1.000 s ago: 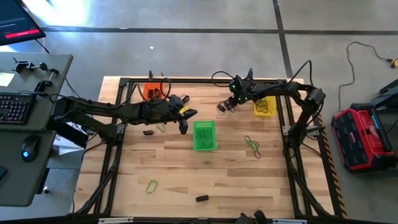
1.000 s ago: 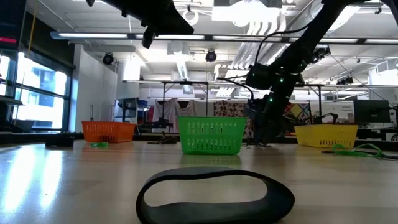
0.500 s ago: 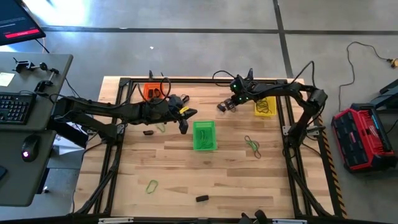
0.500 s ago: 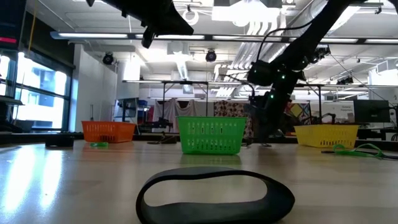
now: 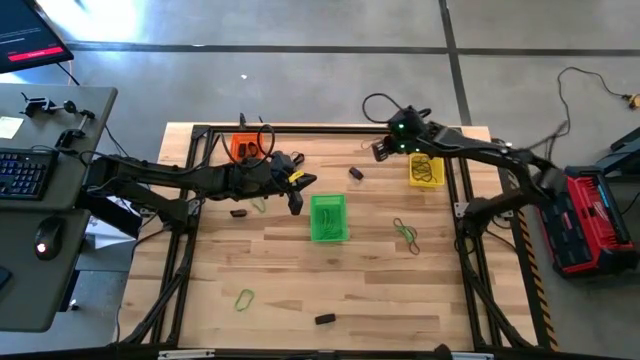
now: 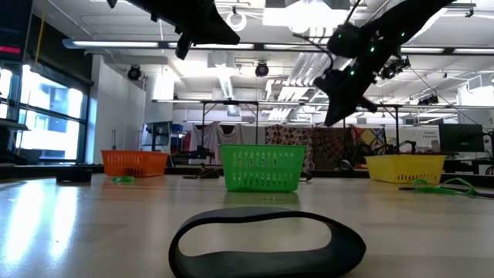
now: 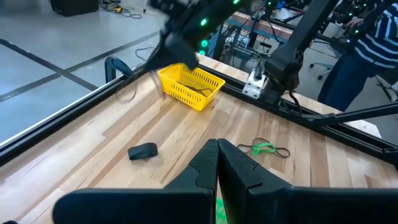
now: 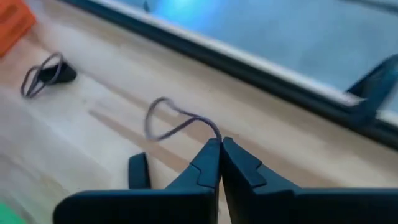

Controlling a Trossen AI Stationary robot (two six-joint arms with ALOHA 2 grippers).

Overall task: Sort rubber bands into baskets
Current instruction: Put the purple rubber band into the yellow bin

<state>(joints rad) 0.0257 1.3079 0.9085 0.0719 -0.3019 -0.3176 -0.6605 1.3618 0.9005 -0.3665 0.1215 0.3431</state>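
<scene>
Above the worktop's far edge, beside the yellow basket [image 5: 424, 170], your right gripper [image 8: 219, 147] is clenched on a thin rubber band [image 8: 177, 123] whose loop dangles from the tips, presumably lifted for a drop into a basket. Its colour is hard to make out. Your left gripper [image 7: 217, 151] waits pinched shut and empty near the green basket [image 5: 328, 218].

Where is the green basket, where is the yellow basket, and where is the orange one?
green basket [image 5: 328, 218]: high view, its inside floor.
yellow basket [image 6: 404, 167]: low view, its front wall.
orange basket [image 6: 134, 163]: low view, its front wall.
</scene>
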